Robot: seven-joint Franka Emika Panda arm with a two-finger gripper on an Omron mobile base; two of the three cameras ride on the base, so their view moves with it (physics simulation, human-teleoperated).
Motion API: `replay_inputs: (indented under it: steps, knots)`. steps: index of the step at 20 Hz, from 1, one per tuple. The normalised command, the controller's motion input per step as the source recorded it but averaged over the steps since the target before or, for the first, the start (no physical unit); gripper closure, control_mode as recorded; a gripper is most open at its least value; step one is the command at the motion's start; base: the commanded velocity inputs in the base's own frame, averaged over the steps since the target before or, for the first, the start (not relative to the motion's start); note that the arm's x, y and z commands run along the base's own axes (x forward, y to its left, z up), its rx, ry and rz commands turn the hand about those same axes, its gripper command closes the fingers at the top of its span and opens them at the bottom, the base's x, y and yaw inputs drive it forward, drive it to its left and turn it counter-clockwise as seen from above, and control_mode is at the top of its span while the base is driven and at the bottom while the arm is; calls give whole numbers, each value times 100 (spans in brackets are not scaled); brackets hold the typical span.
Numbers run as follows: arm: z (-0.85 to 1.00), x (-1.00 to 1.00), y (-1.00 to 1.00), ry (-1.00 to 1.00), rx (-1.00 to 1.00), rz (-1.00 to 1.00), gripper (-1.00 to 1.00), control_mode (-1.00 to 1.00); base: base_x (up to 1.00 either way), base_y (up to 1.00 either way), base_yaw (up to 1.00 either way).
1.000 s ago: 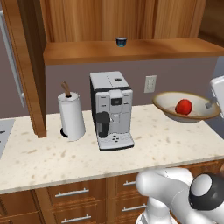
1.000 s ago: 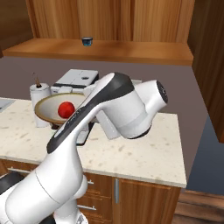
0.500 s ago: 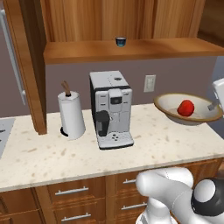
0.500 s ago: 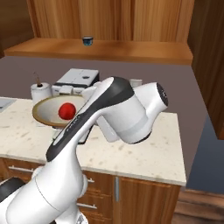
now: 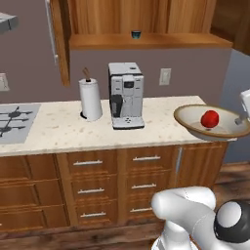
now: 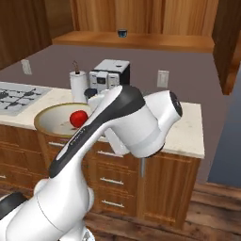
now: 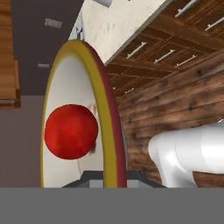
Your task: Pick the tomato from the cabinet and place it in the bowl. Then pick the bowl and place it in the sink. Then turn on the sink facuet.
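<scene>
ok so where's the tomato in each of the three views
Left base view: the tomato sits in the bowl at the right edge, past the counter's end.
Right base view: it is left of centre in the bowl, partly behind the arm.
Hand view: it is large at left, inside the bowl's rim.
Shared landmark: the bowl's rim around the tomato.

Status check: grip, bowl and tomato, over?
Gripper shut on the bowl rim. Tomato inside bowl, held out past counter edge. Nothing blocking.

A kitchen: stovetop (image 5: 14, 121), coffee machine (image 5: 125, 95), wooden drawers (image 5: 90, 190).
</scene>
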Motion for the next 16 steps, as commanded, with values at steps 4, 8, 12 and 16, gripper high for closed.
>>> replay_inputs:
  steps: [4,8,12,16]
  knots:
    - [0,0,0,0,0,0,100,100,-57,9,82]
    - [0,0,0,0,0,0,100,100,-21,2,98]
    - [0,0,0,0,0,0,100,100,-16,14,97]
    - [0,0,0,0,0,0,100,100,0,34,84]
